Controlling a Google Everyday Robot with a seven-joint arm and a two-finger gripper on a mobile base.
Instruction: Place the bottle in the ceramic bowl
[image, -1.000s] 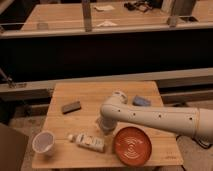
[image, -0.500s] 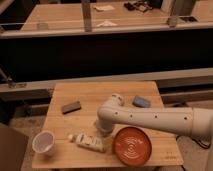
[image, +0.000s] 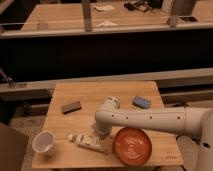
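Note:
A small white bottle lies on its side near the front edge of the wooden table. The ceramic bowl, orange-red with ring marks, sits just right of it at the front. My white arm reaches in from the right, and my gripper hangs at its end directly above the bottle's right end, between bottle and bowl. The arm's wrist hides the fingertips.
A white paper cup stands at the front left corner. A dark block lies at the left middle. A blue sponge lies at the right back. A dark rail and counter run behind the table.
My arm has lowered a little, bringing the gripper closer to the bottle. The bottle, bowl and cup have not moved.

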